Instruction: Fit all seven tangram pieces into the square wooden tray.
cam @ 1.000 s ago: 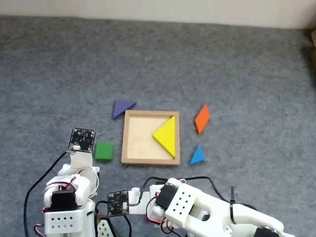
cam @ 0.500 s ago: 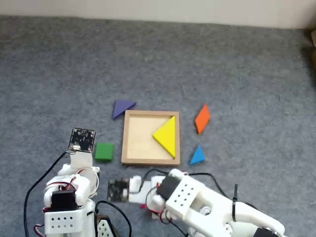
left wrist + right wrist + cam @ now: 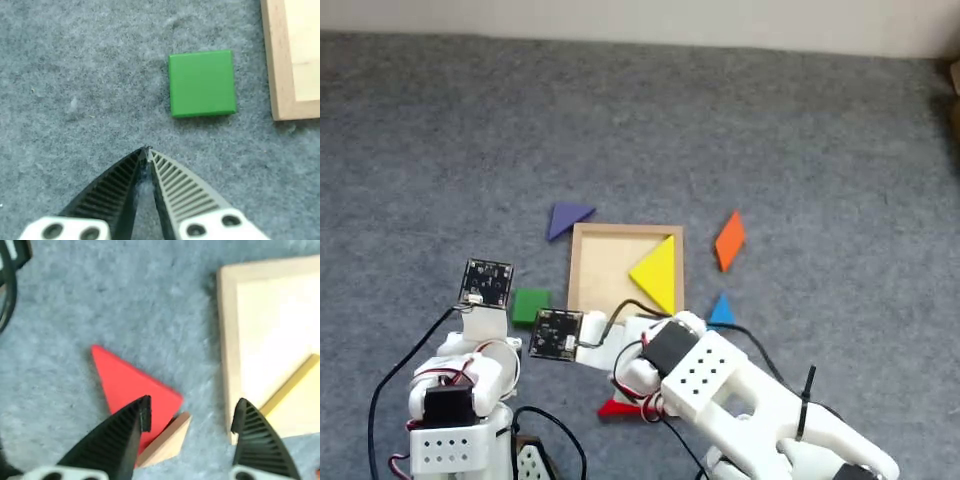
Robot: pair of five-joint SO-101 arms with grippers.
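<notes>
Square wooden tray (image 3: pixel 572 275) on grey carpet (image 3: pixel 820 150), yellow triangle (image 3: pixel 658 272) inside, near edge hidden by right arm (image 3: pixel 720 390). Beside tray: green square (image 3: pixel 202 83), purple triangle (image 3: pixel 566 218), orange parallelogram (image 3: pixel 729 240), small blue triangle (image 3: pixel 721 312). Right gripper (image 3: pixel 192 414) spread apart over red triangle (image 3: pixel 127 382) and pale wooden piece (image 3: pixel 165 442); left gripper (image 3: pixel 146 151) pinched together near green square.

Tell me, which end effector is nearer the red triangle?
Right. The right end effector hangs open over the red triangle; the left end effector is by the green square.
</notes>
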